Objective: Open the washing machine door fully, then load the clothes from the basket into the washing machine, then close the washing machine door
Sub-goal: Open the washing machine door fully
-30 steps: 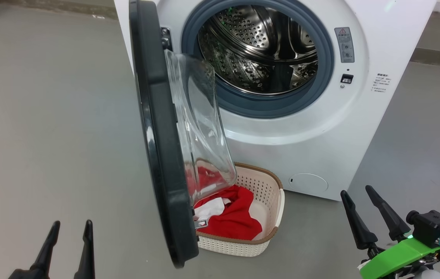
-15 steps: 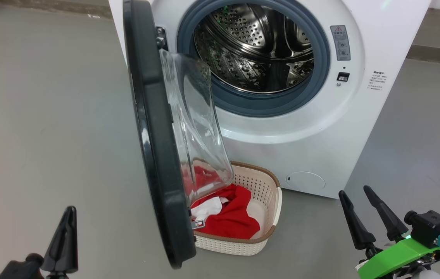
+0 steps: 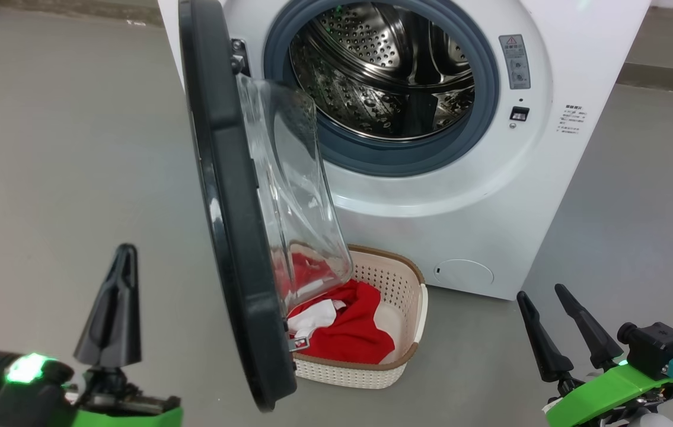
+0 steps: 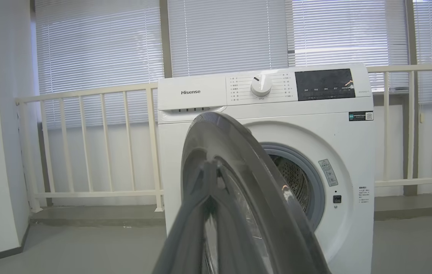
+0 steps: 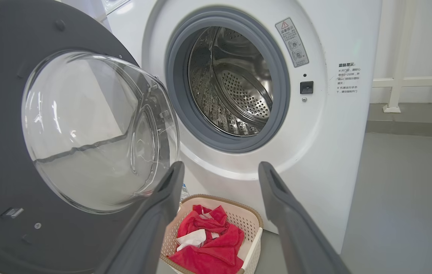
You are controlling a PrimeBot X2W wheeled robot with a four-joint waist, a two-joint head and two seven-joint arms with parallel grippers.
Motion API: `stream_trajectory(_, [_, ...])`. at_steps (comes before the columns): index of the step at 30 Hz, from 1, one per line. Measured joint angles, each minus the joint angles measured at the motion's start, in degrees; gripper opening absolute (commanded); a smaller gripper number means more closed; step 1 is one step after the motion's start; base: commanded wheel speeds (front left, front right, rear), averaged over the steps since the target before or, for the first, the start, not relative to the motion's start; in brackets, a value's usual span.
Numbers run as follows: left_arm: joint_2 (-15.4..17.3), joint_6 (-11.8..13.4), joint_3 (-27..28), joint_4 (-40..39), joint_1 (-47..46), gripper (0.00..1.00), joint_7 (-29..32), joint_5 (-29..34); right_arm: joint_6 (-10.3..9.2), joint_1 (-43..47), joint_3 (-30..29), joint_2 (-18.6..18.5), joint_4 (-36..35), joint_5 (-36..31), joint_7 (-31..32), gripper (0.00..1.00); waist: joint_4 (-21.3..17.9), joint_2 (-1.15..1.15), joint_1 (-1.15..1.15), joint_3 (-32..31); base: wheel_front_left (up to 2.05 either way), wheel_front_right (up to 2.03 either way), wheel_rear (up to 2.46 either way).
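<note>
Counts for you: two grippers, one door, one basket, one heap of clothes, one washing machine.

Nearest, left of the washing machine door [image 3: 229,207], the left gripper [image 3: 126,255] has its jaws pressed together on nothing, apart from the door's black rim. Right of the door, low down, the right gripper [image 3: 540,292] has its jaws spread wide and empty.

The door itself is swung out, edge-on to the head camera. Its glass bowl [image 3: 289,190] bulges to the right.

Just right of the door's lower edge, the basket [image 3: 414,284] sits on the floor [image 3: 75,148], partly behind the bowl. The red clothes [image 3: 354,335], with a white patch, are piled inside it. The door stands between the basket and the left jaws. The basket is well apart from the right jaws.

Behind the door is the washing machine [image 3: 490,207]. Its steel drum [image 3: 383,71], ringed by the grey seal [image 3: 484,112], has nothing in it.

View differences:
- **Left wrist view:** you get the door's outer face just past the shut fingers, though you can't tell contact from here. It also shows the dial [image 4: 260,85], white railing [image 4: 86,91] and blinds [image 4: 223,34] beyond the door.
- **Right wrist view:** you get the door's inner face and bowl. The basket and clothes lie low in the gap between the spread fingers, beyond the tips.
</note>
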Motion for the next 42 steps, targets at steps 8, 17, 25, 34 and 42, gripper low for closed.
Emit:
stream_trajectory(8, [-0.7, -1.1, -4.6, -4.8, -1.8, 0.0, 1.5, 0.1, 0.0, -0.2, 0.2, 0.0, 0.0, 0.1, 0.0, 1.0, -0.5, 0.0, 0.0, 0.3, 0.0, 0.0, 0.0])
stream_trajectory(17, [-3.2, -2.8, -12.9, -3.4, -2.1, 0.0, 4.1, -0.7, 0.0, -0.6, 0.8, 0.2, 0.0, 0.1, 0.0, 1.0, -1.7, 0.0, 0.0, 0.7, 0.0, 0.0, 0.0])
stream_trajectory(25, [-4.1, -3.1, -15.2, 4.1, -2.0, 0.0, 4.7, -3.7, 0.0, -0.9, 1.2, 0.2, 0.1, 0.6, 0.0, 1.0, -2.8, 0.0, 0.0, 1.1, 0.0, 0.0, 0.0])
stream_trajectory(34, [-4.9, -3.5, -16.5, 11.9, -1.9, 0.0, 4.6, -6.7, 0.0, -0.9, 2.0, 0.2, 0.3, 0.6, 0.0, 1.0, -3.7, 0.0, 0.0, 1.5, 0.0, 0.0, 0.0])
stream_trajectory(42, [-5.6, -3.5, -17.4, 15.9, -1.8, 0.0, 4.4, -8.2, 0.0, -0.9, 2.2, 0.2, 0.6, 0.7, 0.0, 1.0, -3.8, 0.0, 0.0, 1.7, 0.0, 0.0, 0.0])
